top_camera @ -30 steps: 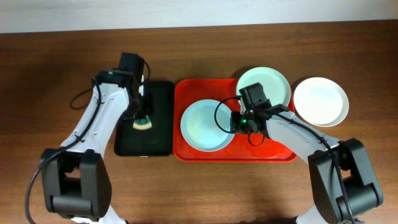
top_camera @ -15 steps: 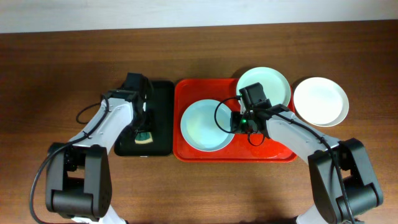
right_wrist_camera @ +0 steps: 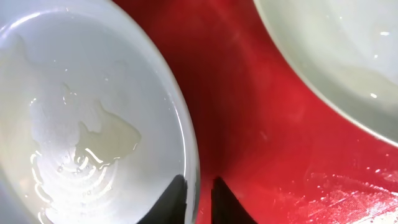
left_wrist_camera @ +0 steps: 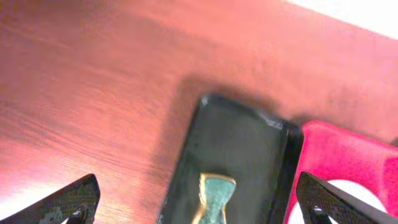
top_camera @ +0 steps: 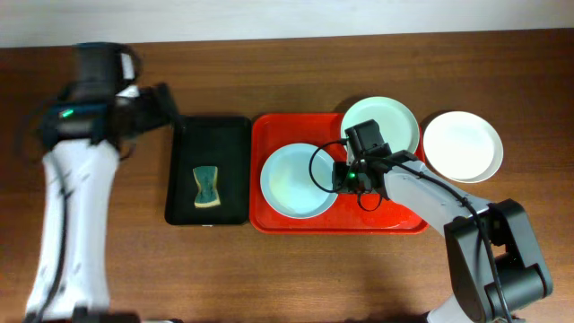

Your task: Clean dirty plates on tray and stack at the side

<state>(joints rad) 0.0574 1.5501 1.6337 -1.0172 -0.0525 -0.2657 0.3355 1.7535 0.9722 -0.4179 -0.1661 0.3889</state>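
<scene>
On the red tray (top_camera: 269,130), toward 9 o'clock, the pale blue plate (top_camera: 291,184) has its 3 o'clock rim between the right tool's closing fingers.

Its bowl is glossy and wet, with a pooled, rippled film of faintly yellowish water. One finger lies inside the rim and the other outside, over red tray floor. There are three plates. The mint plate (top_camera: 386,121) overhangs the tray's 1 o'clock corner. The white plate (top_camera: 462,146) sits on the tabletop (top_camera: 269,278) at 3 o'clock, just beside it. Bare tray floor lies open from 4 to 6 o'clock. There are two trays, and the black tray (top_camera: 229,144) at 9 o'clock holds the one sponge (top_camera: 206,187). The left tool (left_wrist_camera: 199,204) hangs spread wide and empty, high over the black tray's 10 o'clock corner.
</scene>
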